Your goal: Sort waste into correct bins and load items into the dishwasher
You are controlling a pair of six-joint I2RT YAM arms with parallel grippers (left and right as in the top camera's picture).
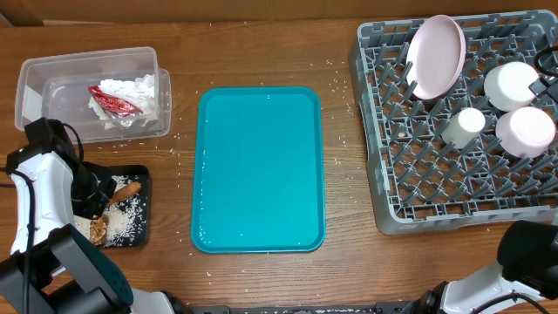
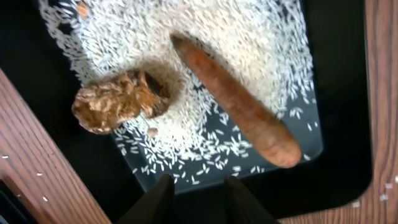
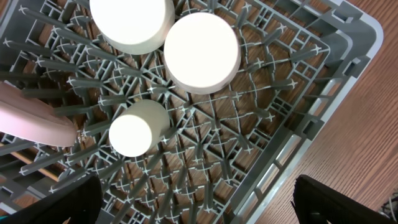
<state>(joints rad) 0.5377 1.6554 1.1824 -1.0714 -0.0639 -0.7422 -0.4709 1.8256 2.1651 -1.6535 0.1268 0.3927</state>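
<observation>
Wooden table [image 1: 261, 52] bears a teal tray [image 1: 258, 170] at centre

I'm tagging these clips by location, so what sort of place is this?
Likely a dish-clearing test station on a wooden table: a grey dishwasher rack holding a pink plate, a clear bin with a red wrapper, and a black bin of rice.

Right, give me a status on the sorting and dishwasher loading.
Looks nearly done: teal tray bare, pink plate and three white dishes in the rack, wrappers in the clear bin, food scraps in the black bin. In hand: nothing; left claw and right claw are open. Left: maybe stray rice on the table.
</observation>
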